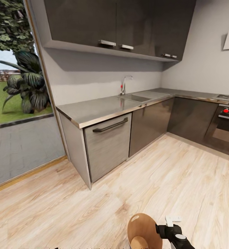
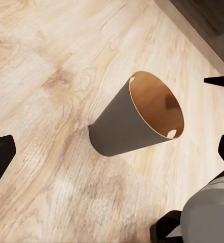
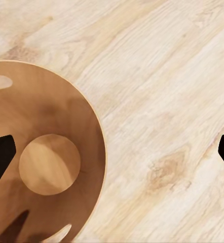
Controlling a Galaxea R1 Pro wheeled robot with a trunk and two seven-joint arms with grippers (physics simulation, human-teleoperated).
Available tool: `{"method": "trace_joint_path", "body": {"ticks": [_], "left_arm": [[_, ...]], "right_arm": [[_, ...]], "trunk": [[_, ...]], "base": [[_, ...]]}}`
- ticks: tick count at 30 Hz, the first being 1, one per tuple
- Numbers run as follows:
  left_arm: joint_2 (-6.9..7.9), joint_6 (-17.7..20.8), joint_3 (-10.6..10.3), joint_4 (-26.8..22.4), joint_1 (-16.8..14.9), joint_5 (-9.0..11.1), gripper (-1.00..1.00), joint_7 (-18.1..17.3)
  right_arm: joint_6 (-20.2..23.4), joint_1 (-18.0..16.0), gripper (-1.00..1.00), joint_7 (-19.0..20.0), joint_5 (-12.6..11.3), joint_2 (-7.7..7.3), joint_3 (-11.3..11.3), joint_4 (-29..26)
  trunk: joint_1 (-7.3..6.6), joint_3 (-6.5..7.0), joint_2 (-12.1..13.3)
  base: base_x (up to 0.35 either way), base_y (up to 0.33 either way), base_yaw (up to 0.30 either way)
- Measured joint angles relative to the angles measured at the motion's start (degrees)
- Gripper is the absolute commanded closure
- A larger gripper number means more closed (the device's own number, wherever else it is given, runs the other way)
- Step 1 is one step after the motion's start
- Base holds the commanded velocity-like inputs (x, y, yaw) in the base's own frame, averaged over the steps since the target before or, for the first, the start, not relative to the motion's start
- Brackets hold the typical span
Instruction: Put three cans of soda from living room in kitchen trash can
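Observation:
The trash can [image 1: 142, 229] stands upright on the wood floor at the bottom of the head view, dark grey outside and tan inside. My right gripper [image 1: 170, 227] hovers at its right rim. In the right wrist view the right gripper [image 3: 113, 152] is open, looking straight down into the trash can [image 3: 86, 131], whose round bottom is bare. In the left wrist view the left gripper [image 2: 112, 152] is open and empty, looking at the trash can [image 2: 117, 129] from the side, a way off. The three cans of soda are out of view.
An L-shaped steel counter [image 1: 93, 112] with sink [image 1: 137, 98], faucet [image 1: 124, 84] and dishwasher front [image 1: 109, 148] runs ahead. An oven [image 1: 227, 126] is at the right. A glass wall [image 1: 17, 114] to the garden is at the left. Light wood floor [image 1: 170, 173] lies between.

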Motion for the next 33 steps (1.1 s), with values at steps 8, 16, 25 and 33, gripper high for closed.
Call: {"method": "trace_joint_path", "body": {"ticks": [8, 16, 25, 33], "left_arm": [[0.00, 0.00, 0.00, -0.01, 0.01, 0.02, -1.00, 0.00], [0.00, -0.01, 0.00, -0.06, 0.03, 0.01, -1.00, 0.00], [0.00, 0.00, 0.00, -0.07, 0.01, -0.05, -1.00, 0.00], [0.00, 0.00, 0.00, -0.07, 0.02, -0.03, -1.00, 0.00]], "right_arm": [[0.06, 0.01, -1.00, 0.00, 0.00, 0.00, 0.02, 0.00], [0.03, 0.00, -1.00, 0.00, 0.00, 0.00, -0.02, 0.00], [0.05, 0.01, -1.00, 0.00, 0.00, 0.00, 0.00, 0.00], [0.04, 0.00, -1.00, 0.00, 0.00, 0.00, 0.00, 0.00]], "trunk": [[0.00, -0.71, 0.00], [1.09, -2.33, -1.99], [3.07, -4.78, -5.60], [4.82, -6.95, -8.81]], "base": [[0.000, 0.000, 0.000], [0.000, 0.000, 0.000], [0.000, 0.000, 0.000], [0.000, 0.000, 0.000]]}}
